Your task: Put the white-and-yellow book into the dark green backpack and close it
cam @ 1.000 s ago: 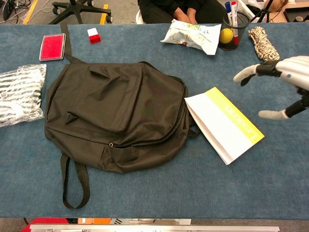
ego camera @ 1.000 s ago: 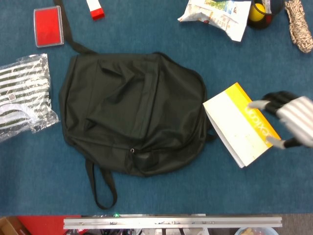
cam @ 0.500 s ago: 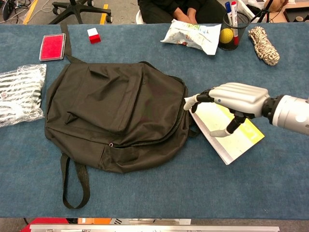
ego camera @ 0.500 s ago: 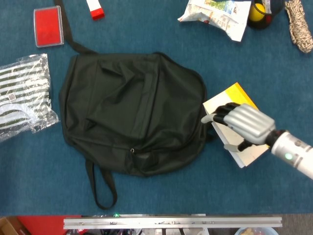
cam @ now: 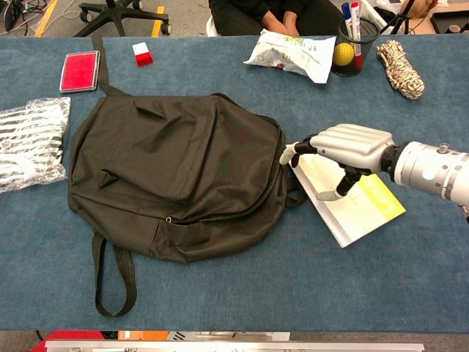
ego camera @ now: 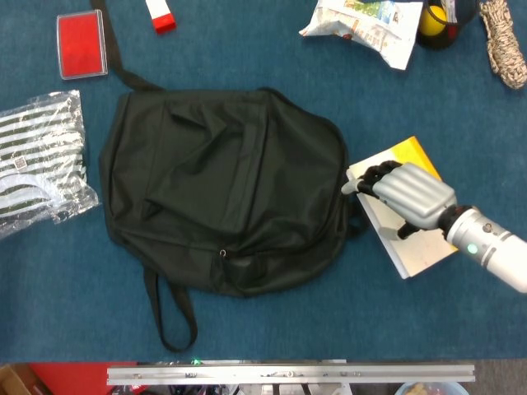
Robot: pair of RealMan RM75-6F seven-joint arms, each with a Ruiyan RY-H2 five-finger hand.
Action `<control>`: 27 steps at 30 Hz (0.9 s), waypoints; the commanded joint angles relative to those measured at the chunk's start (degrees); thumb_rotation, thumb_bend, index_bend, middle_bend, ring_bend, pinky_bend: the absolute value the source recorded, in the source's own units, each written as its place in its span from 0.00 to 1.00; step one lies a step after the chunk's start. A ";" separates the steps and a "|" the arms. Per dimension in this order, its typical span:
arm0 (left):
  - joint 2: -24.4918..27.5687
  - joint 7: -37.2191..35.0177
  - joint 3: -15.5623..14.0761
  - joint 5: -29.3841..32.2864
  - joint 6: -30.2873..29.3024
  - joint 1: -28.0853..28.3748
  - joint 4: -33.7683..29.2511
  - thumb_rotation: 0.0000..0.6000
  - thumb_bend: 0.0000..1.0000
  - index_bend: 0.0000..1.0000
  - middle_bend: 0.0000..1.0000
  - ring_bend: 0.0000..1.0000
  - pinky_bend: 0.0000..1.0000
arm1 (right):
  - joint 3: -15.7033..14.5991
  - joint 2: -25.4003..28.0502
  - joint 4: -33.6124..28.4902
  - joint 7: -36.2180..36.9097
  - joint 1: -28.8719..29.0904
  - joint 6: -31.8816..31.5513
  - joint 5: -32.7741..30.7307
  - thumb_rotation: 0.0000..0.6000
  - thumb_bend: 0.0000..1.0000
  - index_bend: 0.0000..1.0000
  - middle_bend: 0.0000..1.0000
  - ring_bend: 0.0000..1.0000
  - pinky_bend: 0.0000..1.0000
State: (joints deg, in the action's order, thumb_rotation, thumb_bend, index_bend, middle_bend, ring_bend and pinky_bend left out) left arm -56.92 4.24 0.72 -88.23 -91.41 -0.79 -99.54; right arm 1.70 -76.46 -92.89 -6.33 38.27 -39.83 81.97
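Note:
The dark green backpack (ego camera: 222, 189) (cam: 176, 169) lies flat mid-table with its zip open and one strap trailing toward the near edge, another toward the far edge. Just right of it lies the white-and-yellow book (ego camera: 420, 251) (cam: 359, 213), slanted on the blue cloth. My right hand (ego camera: 403, 197) (cam: 344, 150) covers the end of the book nearest the backpack. Its fingers curl over that edge and its thumb presses on the cover, but it does not grip the book yet. My left hand does not show in either view.
A striped packet (ego camera: 37, 160) lies left of the backpack, with a red case (ego camera: 81, 43) and a red-and-white block (ego camera: 160, 14) behind it. At the back right are a snack bag (ego camera: 362, 20), a pen holder with a yellow ball (cam: 350, 44) and a rope coil (cam: 399, 67).
My right hand came in from the right edge and settled on the book's backpack-side end. The book has shifted slightly to the right and turned a little.

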 commanded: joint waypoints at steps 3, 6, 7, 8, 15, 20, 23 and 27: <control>-0.05 0.03 0.09 -0.16 0.33 0.26 0.12 1.00 0.21 0.35 0.35 0.33 0.27 | 0.32 -0.01 1.66 -2.33 -0.09 -0.86 -3.62 1.00 0.19 0.24 0.32 0.22 0.22; -0.25 -0.10 0.02 -0.36 0.56 0.38 0.46 1.00 0.21 0.35 0.35 0.33 0.27 | 0.27 0.45 2.56 -3.62 -0.44 -1.56 -5.52 1.00 0.19 0.24 0.32 0.22 0.22; -0.31 -0.08 0.04 -0.40 0.62 0.44 0.53 1.00 0.21 0.35 0.35 0.33 0.27 | 0.19 0.63 2.84 -3.99 -0.51 -1.59 -6.14 1.00 0.19 0.24 0.32 0.22 0.22; -0.31 0.01 0.04 -0.41 0.79 0.53 0.56 1.00 0.21 0.35 0.35 0.33 0.27 | 0.12 0.83 3.11 -4.38 -0.56 -1.60 -6.77 1.00 0.19 0.24 0.32 0.22 0.22; -0.35 0.32 -0.02 -0.83 1.20 0.86 0.37 1.00 0.21 0.35 0.35 0.33 0.27 | -0.04 4.01 3.85 -6.00 -1.79 -3.08 -11.58 1.00 0.20 0.24 0.32 0.22 0.22; -0.24 0.95 -0.09 -0.96 1.70 1.14 -0.06 1.00 0.21 0.35 0.35 0.33 0.27 | 0.21 6.52 3.03 -4.58 -3.02 -5.59 -11.28 1.00 0.20 0.24 0.32 0.22 0.22; -0.25 1.46 -0.09 -1.06 1.82 1.26 -0.43 1.00 0.21 0.35 0.35 0.33 0.27 | -0.72 7.07 3.43 -0.09 -4.80 -12.34 -1.24 1.00 0.21 0.24 0.33 0.23 0.22; -0.29 2.30 -0.14 -1.20 2.12 1.47 -1.02 1.00 0.21 0.35 0.35 0.33 0.27 | -2.50 9.32 3.31 5.35 -5.70 -15.43 5.17 1.00 0.21 0.24 0.33 0.21 0.24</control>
State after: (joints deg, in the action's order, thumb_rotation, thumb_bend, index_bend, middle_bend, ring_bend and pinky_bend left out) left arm -57.19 6.44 0.61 -89.37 -89.34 0.63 -100.45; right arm 0.68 -68.98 -89.58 -5.32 33.89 -51.39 81.45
